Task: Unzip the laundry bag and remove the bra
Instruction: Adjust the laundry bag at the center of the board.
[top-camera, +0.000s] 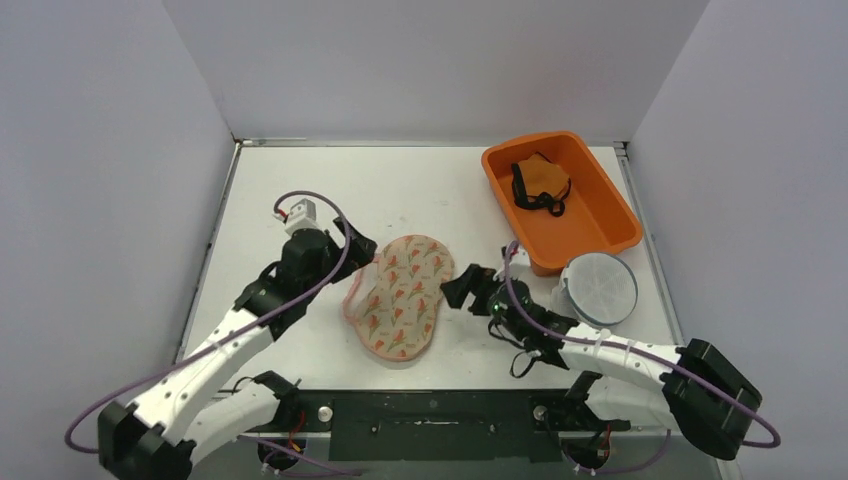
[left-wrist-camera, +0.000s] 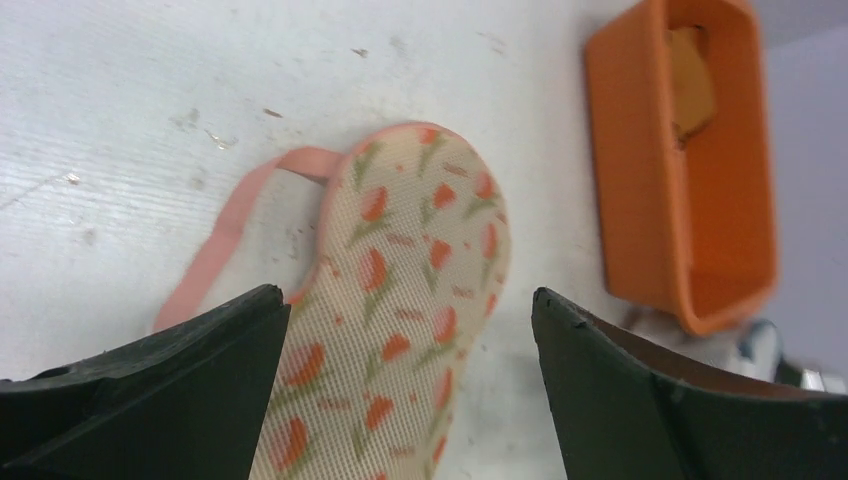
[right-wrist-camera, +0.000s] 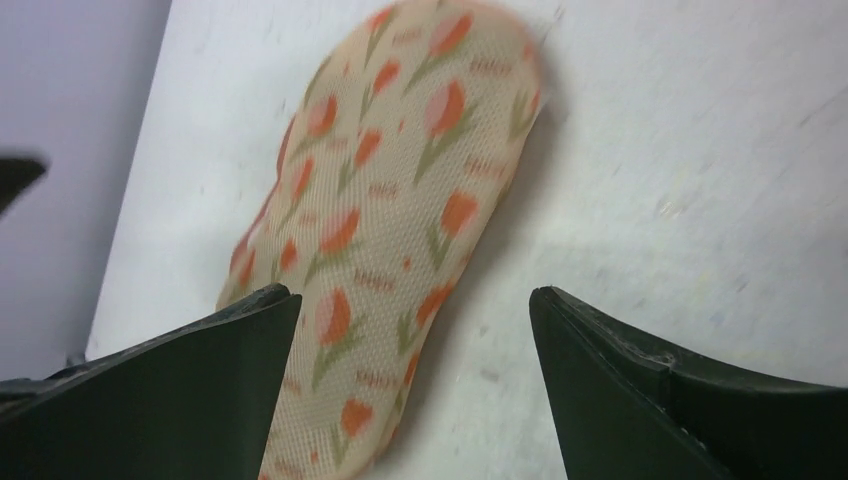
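In the top view the laundry bag, a flat oval mesh pouch printed with orange tulips, lies in the middle of the white desk, its long axis running from upper right to lower left. A pink strap loops out from its left edge and rests on the desk. I cannot tell from any view whether its zipper is open or closed.

The left hand sits just beside the bag's upper left edge. Its wrist view shows the two dark fingers spread wide at the bottom corners of the frame, with the bag and the strap below and between them. It is fully open and has hold of nothing.

The right hand is just beside the bag's right edge, facing it from the other side. In its wrist view the fingers also stand wide apart, the bag stretching up the frame between them. It too grips nothing.

An orange bin stands at the upper right of the desk, well apart from the bag. Inside it, near the far end, lies the bra, orange with black straps. A round white mesh case sits against the bin's near corner, to the right of the right hand.
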